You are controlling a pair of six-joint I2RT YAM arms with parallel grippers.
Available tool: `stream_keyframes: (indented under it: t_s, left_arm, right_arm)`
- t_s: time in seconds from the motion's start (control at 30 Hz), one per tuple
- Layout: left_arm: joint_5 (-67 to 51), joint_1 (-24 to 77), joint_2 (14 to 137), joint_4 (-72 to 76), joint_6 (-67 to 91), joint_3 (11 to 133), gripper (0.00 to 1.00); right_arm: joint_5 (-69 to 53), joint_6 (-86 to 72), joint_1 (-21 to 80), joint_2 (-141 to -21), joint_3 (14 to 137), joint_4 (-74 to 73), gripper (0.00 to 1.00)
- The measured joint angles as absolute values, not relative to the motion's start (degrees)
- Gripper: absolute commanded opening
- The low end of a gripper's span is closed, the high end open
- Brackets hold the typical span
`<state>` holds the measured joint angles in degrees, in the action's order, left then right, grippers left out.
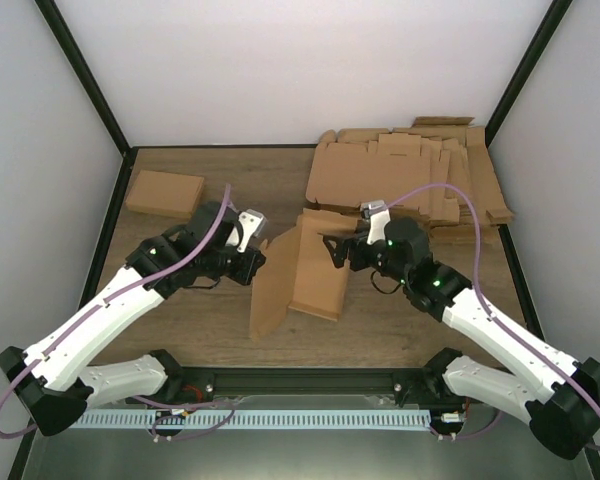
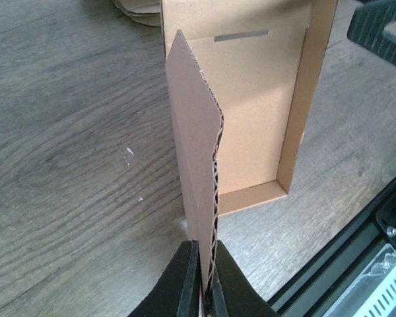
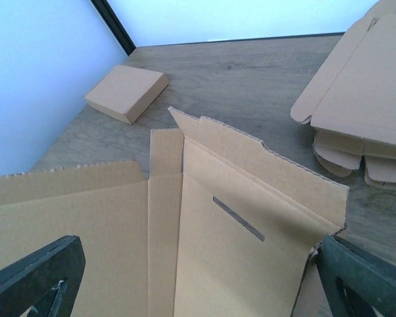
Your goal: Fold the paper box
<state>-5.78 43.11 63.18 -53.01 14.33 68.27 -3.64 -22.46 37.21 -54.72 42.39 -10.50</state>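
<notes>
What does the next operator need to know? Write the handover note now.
Left gripper: shut on a side flap of the paper box, holding it upright.
Right gripper: open, over the box, gripping nothing.
Box: held in the air between the arms, partly formed; some walls stand, not yet closed.
Left to do: fold in the remaining flaps and close it.
Also there: a folded box far left, a pile of flat sheets far right.
</notes>
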Motion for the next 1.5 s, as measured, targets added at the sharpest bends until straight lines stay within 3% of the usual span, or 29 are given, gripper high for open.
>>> stream_keyframes:
  t_s: [0.8,1.5]
  left_arm:
    - [-8.1,43.0,62.8,-47.1,5.7,63.3,0.05]
    - [-6.2,43.0,60.6,-38.1,1.2,55.4,0.04]
  right_arm:
    - [-2.6,-16.3,37.2,-58.6,57.4,-19.4,1.0]
    - [-2.9,-19.2,32.7,-61.6,62.9,-26.9,1.0]
